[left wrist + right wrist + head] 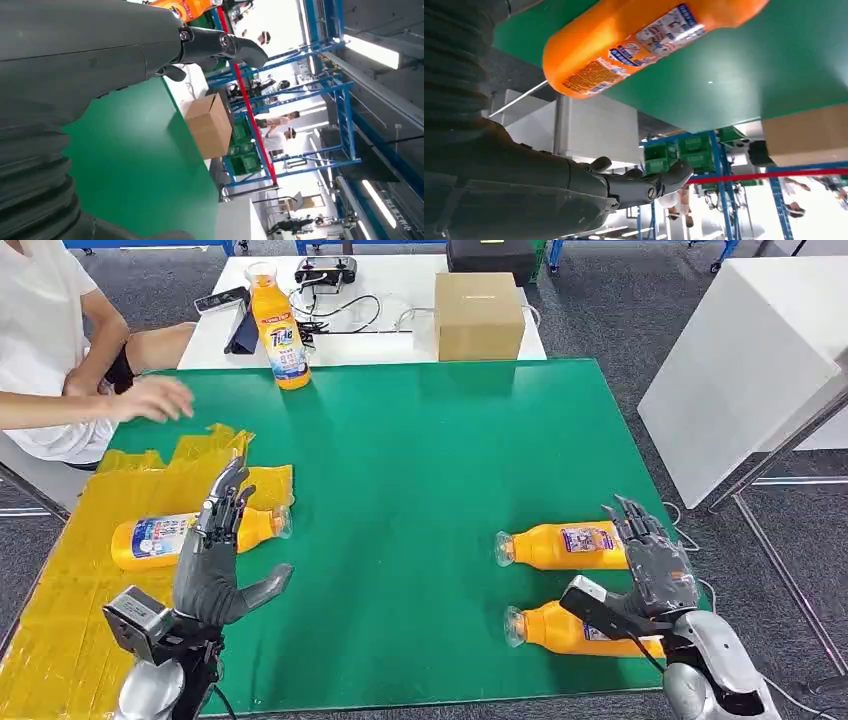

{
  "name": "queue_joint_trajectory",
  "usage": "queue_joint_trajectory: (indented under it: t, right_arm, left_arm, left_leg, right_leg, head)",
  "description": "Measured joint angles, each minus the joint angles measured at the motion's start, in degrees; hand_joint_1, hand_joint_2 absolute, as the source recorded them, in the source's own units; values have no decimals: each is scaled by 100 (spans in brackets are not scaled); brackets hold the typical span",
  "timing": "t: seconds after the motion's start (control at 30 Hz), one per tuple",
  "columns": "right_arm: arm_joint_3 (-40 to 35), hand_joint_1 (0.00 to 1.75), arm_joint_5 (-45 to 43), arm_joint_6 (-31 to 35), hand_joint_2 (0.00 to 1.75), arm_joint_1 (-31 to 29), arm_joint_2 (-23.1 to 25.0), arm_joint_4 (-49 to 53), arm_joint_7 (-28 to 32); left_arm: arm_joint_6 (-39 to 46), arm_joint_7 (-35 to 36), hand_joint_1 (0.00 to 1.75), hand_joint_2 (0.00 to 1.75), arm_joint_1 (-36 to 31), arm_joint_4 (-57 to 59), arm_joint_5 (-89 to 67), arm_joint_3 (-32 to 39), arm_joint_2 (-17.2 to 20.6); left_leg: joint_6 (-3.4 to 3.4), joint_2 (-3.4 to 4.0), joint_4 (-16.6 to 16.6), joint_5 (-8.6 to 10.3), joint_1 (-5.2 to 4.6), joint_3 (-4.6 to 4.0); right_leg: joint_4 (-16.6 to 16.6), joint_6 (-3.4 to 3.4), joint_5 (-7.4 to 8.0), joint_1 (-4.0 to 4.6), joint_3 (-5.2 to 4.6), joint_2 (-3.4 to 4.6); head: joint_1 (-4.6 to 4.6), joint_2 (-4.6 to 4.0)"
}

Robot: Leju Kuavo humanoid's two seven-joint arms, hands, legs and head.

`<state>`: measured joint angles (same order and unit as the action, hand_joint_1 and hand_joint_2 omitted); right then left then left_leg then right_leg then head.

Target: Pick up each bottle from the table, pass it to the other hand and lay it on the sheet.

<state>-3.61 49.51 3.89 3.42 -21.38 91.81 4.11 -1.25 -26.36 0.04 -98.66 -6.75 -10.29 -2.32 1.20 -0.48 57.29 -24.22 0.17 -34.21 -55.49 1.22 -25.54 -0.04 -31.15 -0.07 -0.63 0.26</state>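
One orange bottle (150, 538) lies on the yellow sheet (60, 620) at the left, partly behind my left hand (215, 555), which is raised, open and holds nothing. Two more orange bottles lie on the green table at the right: a far one (560, 546) and a near one (565, 630). My right hand (655, 565) hovers open at their base ends, fingers stretched, gripping neither. In the right wrist view the far bottle (644, 40) is close beside my fingers (644, 186). A fourth bottle (279, 330) stands upright at the table's far edge.
A person sits at the far left, one hand (155, 398) over the table near the sheet. A cardboard box (478, 315) and cables sit on a white table behind. A white cabinet (745, 370) stands at the right.
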Motion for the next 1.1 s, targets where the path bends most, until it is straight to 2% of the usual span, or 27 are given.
queue_joint_trajectory:
  t: [0.73,0.97,1.1]
  right_arm:
    - [-293,0,518,37,175,-1143,144,-1715,-89]
    - [-385,0,566,24,175,-1337,170,-2038,-116]
    - [-481,0,562,-109,175,-1642,168,-2559,-188]
  left_arm:
    - [-68,59,0,175,-217,247,-46,-409,-17]
    - [-76,61,0,175,-246,308,-2,-413,-22]
    - [-90,68,0,175,-312,385,61,-442,-33]
  left_leg:
    - [0,0,1,2,0,0]
    - [1,0,2,1,-2,-2]
    - [1,0,2,2,-2,-2]
  right_leg:
    - [-1,1,1,0,0,0]
    - [-1,1,1,-1,-1,0]
    - [-1,1,1,-1,0,0]
  head:
    - [2,0]
    - [2,0]
    - [2,0]
